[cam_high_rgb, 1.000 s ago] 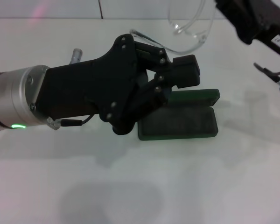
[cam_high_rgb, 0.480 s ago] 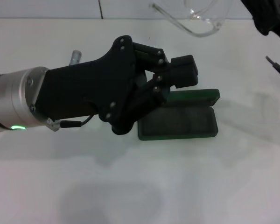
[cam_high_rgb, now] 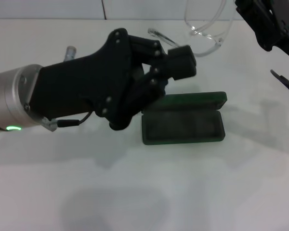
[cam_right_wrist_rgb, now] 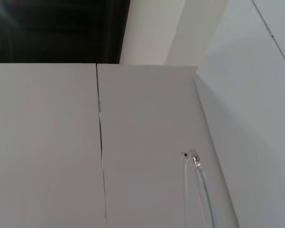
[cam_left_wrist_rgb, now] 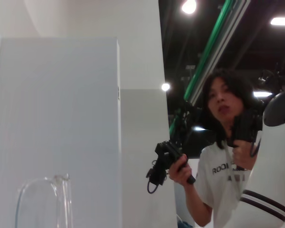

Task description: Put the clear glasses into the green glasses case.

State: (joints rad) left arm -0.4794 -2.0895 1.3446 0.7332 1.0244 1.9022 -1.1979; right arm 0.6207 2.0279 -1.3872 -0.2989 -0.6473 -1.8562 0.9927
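Head view: the green glasses case (cam_high_rgb: 183, 124) lies open on the white table (cam_high_rgb: 135, 192), its grey-lined tray facing up and its lid (cam_high_rgb: 195, 100) folded back on the far side. The left gripper (cam_high_rgb: 176, 62) reaches in from the left, above the case's left end and lid edge, with its black fingers (cam_high_rgb: 180, 61) drawn narrow, close together. Whether they pinch anything cannot be told — one thin clear arm (cam_high_rgb: 156, 34) of the glasses runs to just behind the fingertips.

The clear glasses (cam_high_rgb: 207, 31) hang in the air beyond the case, near the top edge of the picture, lenses upward and well apart from the tray. The right gripper (cam_high_rgb: 267, 21) sits at the top right corner, next to the far end of the glasses; its fingertips are out of sight, so its grip cannot be told.

Left wrist view shows a curved clear lens (cam_left_wrist_rgb: 42, 202) against a pale panel — and a person (cam_left_wrist_rgb: 218, 156) holding a controller beyond.
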